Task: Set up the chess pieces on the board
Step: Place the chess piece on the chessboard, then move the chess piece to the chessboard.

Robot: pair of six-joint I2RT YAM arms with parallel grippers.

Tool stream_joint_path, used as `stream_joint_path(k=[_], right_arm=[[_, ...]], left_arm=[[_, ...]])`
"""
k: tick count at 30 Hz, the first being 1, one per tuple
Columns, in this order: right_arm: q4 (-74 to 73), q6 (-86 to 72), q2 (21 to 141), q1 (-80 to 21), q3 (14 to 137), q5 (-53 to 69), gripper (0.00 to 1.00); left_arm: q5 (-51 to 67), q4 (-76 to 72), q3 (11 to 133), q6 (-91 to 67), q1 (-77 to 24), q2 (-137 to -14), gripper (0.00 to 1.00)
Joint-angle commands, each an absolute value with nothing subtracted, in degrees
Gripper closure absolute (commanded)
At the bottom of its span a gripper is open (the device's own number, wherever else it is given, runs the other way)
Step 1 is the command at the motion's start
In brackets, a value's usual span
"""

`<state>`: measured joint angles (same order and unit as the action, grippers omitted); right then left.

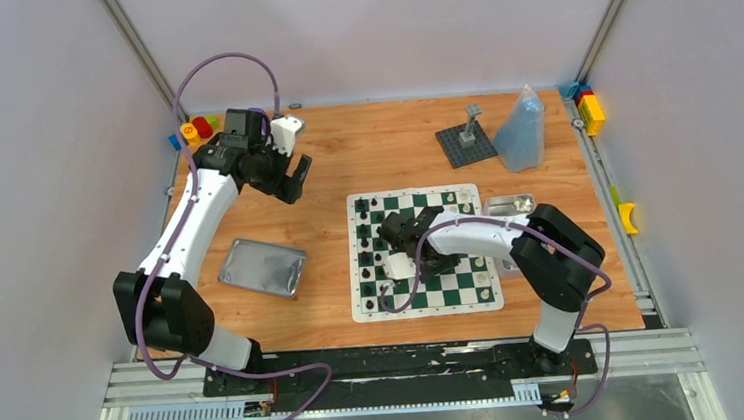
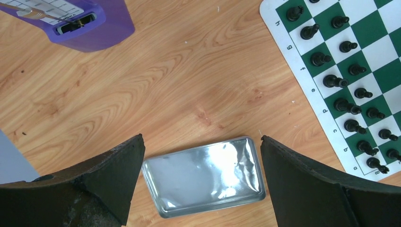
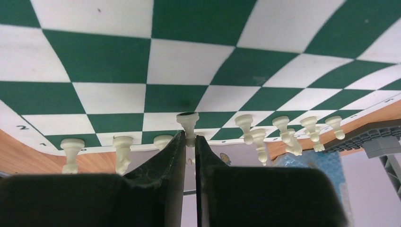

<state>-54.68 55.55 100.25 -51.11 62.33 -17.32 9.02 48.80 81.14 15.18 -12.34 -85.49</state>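
Observation:
The green and white board [image 1: 426, 309] lies in the middle of the table. Black pieces [image 1: 364, 246] stand in two files along its left side, and they also show in the left wrist view [image 2: 350, 106]. White pieces [image 3: 253, 130] stand in a row along one board edge [image 3: 113, 56]. My right gripper [image 1: 397, 233] reaches low over the board, its fingers [image 3: 189, 137] shut on a white piece [image 3: 187, 122] whose base is at a square just in front of that row. My left gripper [image 1: 296, 181] hangs open and empty over bare wood at the far left [image 2: 201, 138].
A flat silver tin lid [image 1: 262, 267] lies left of the board, below my left gripper [image 2: 208, 175]. A second silver tin [image 1: 508, 204] sits at the board's right edge. A grey studded plate [image 1: 465, 144], a blue bag [image 1: 520, 130] and colourful blocks [image 1: 191, 131] stand at the back.

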Motion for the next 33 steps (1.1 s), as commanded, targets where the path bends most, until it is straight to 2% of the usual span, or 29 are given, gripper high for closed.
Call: stream_joint_path(k=[1,4,12,17,21,27,33], right_arm=[[-55.3,54.6,102.6,-52.9,63.7,-22.7,0.87],[-55.3,54.2,103.3,-53.7,64.2,-23.3,0.84],[-55.3,51.9,103.2,-54.3,65.3,-23.2,0.63],[-55.9,49.3,100.8,-53.9,67.4,-20.0,0.61],[-58.8,45.2,97.7,-49.6,71.4,-10.8,0.56],[-60.6,39.8,95.3,-39.1,73.9,11.8,0.48],[-56.2,36.3,95.7,-33.6,71.0,17.5,0.46]], left_arm=[[9.0,48.1,81.2,14.0,-11.9,-83.0,0.00],[8.9,48.1,81.1,14.1,-11.9,-82.9,0.00],[8.8,47.5,80.2,14.4,-11.9,-82.1,0.00],[8.8,47.2,79.8,14.6,-11.9,-82.1,0.00],[9.0,47.1,79.6,14.7,-11.9,-81.9,0.00],[10.0,47.1,79.7,14.5,-11.9,-82.2,0.00],[10.3,47.2,79.9,14.3,-11.9,-82.9,0.00]])
